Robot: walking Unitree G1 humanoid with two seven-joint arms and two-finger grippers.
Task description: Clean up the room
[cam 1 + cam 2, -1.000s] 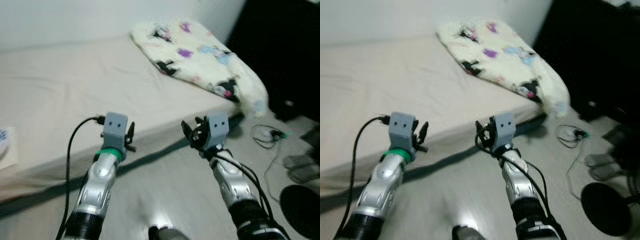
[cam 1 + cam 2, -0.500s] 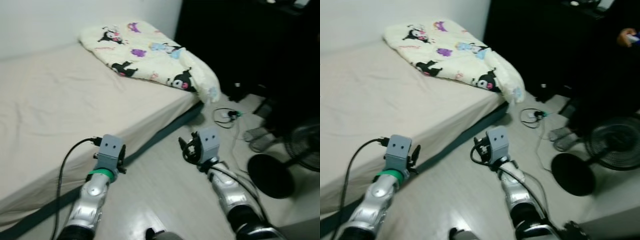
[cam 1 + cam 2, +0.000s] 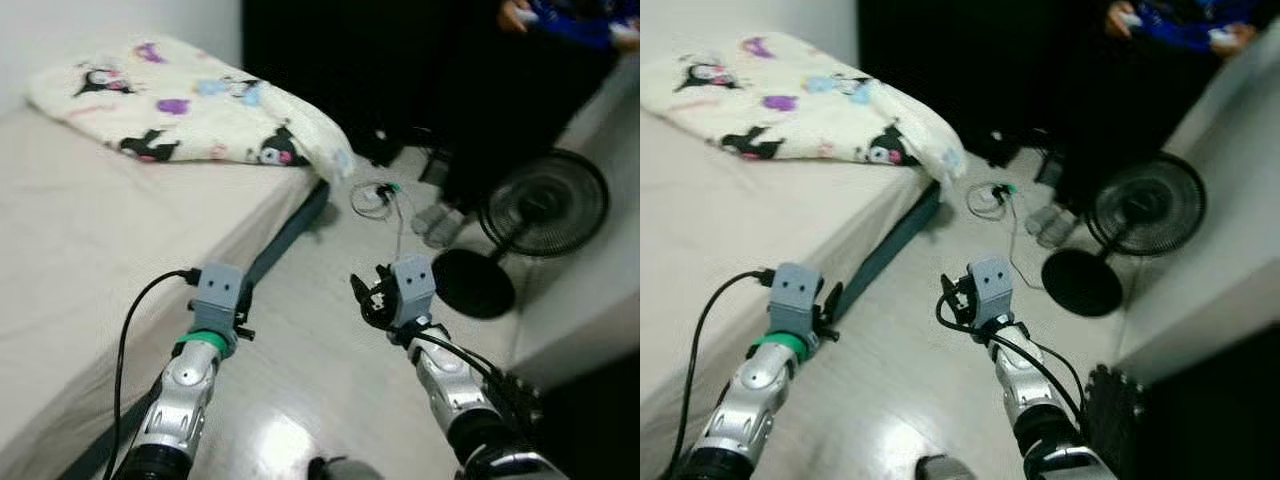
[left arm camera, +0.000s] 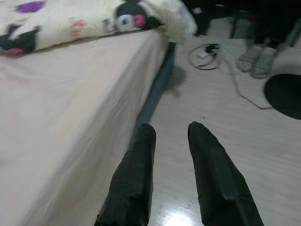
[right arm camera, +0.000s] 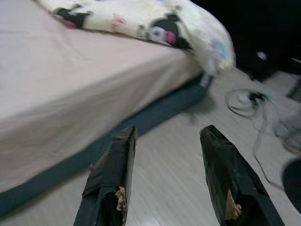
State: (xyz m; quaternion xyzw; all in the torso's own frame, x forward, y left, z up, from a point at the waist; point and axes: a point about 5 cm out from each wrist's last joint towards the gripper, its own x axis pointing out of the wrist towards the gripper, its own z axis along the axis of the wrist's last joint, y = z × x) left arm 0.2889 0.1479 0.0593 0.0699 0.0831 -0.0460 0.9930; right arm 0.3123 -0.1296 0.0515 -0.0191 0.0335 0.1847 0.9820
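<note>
A cream blanket [image 3: 190,110] printed with cartoon figures lies bunched at the far corner of a beige bed [image 3: 90,260] on my left. A coiled cable [image 3: 375,195] and a person's feet in grey slippers [image 3: 440,220] are on the pale floor past the bed's corner. My left gripper [image 4: 171,129] is held out low beside the bed's edge, open and holding nothing. Over bare floor, my right gripper [image 5: 167,129] is open wide and also holds nothing.
A black floor fan [image 3: 545,205] with a round base [image 3: 470,283] stands ahead on the right. A person [image 3: 520,60] in dark clothes stands behind it. A white wall or cabinet side [image 3: 590,290] closes the right. Open floor runs between bed and fan.
The camera has swung to the right: the bed and blanket have slid left in the picture, and the fan and person have come into view. Both arms have shifted a little.
</note>
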